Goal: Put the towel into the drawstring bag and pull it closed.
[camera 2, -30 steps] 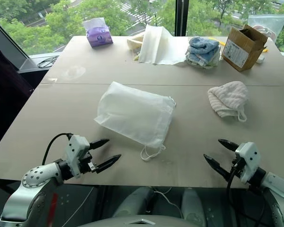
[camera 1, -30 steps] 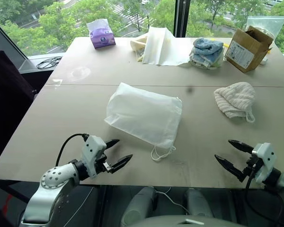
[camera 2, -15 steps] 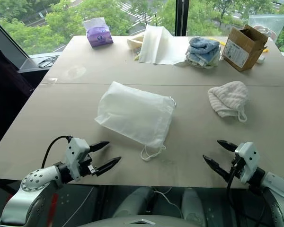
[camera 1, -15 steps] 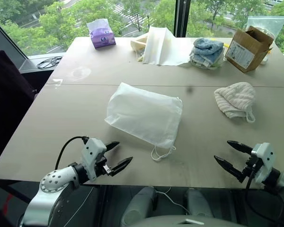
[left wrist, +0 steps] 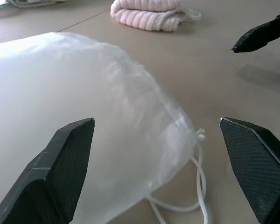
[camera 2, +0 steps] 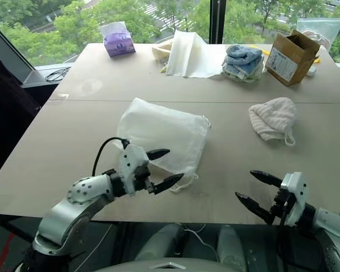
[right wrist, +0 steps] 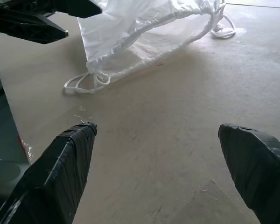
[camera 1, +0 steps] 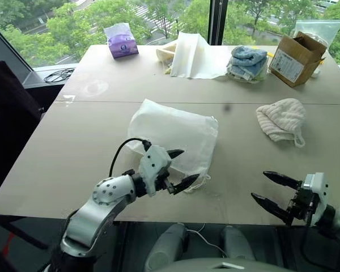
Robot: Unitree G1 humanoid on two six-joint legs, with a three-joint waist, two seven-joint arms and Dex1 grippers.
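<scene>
Left gripper [camera 1: 178, 168] now over drawstring bag [camera 1: 175, 133]

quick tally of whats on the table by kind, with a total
drawstring bag: 1
cream towel: 1
pile of blue towels: 1
cream fabric sheet: 1
tissue pack: 1
cardboard box: 1
total: 6

One drawstring bag [camera 1: 175, 136], one cream towel [camera 1: 281, 118], one pile of blue towels, one tissue pack [camera 1: 121, 41], one cardboard box [camera 1: 295, 56] — two grippers
</scene>
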